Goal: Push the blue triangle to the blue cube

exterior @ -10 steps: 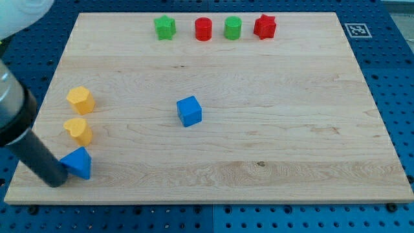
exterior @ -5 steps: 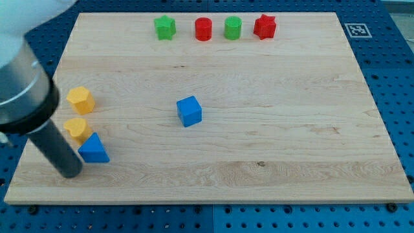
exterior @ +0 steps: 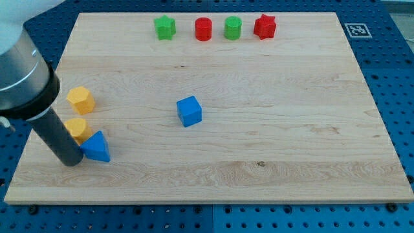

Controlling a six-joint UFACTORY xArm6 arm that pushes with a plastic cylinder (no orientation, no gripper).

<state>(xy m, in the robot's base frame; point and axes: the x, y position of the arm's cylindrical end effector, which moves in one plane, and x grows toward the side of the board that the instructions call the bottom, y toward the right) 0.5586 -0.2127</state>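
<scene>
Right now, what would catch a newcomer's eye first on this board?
Probably the big dark rod at the view's left, my tip right beside the blue triangle. Then the blue cube alone mid-board, and the row of green and red blocks along the view's top.

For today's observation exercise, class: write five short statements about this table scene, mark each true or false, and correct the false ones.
1. My tip is at the blue triangle's left side in the view. True.
2. The blue triangle is touching the blue cube. False: they lie well apart, the cube toward the board's middle.
3. Four blocks stand in a row along the view's top: green star, red cylinder, green cylinder, red star. True.
4. Two yellow blocks sit at the view's right. False: the upper yellow block and lower yellow block are at the left.
5. The lower yellow block is close above the blue triangle. True.
</scene>
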